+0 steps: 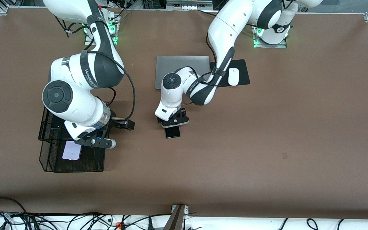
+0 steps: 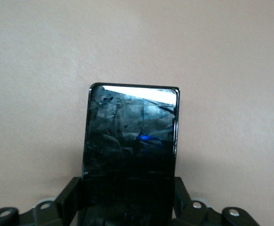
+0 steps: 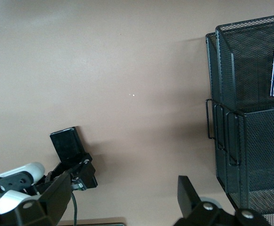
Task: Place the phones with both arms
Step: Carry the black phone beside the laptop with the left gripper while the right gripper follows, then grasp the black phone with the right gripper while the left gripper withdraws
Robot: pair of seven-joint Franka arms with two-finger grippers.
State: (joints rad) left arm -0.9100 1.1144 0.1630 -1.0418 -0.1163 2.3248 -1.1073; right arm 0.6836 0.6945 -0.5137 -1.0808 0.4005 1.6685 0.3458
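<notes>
Black phone flat on the bare bench at the middle of the front view, its upper end tucked under the left tool. Small, oblong, with rounded corners and a glossy face that mirrors a bright strip and a blue glint in the left wrist view; smudged, no case to be seen. Left tool low and straddling that end across the two long edges; still clamped. Likely light and fully stiff, so no sag or flex to allow for, but slick on the glass and apt to scratch or crack if dropped or scraped. Best taken by the long edges near one end, as here, never by the faces, and set down flat and gently. Right tool spread wide and empty, above the black mesh tray toward the right arm's end of the bench, lower in the frame than the arm's bulk. White-lavender phone lying flat in the tray's lower compartment, pale against the mesh. Something dark in the upper compartment, mostly hidden by the arm, not to be named with confidence.
</notes>
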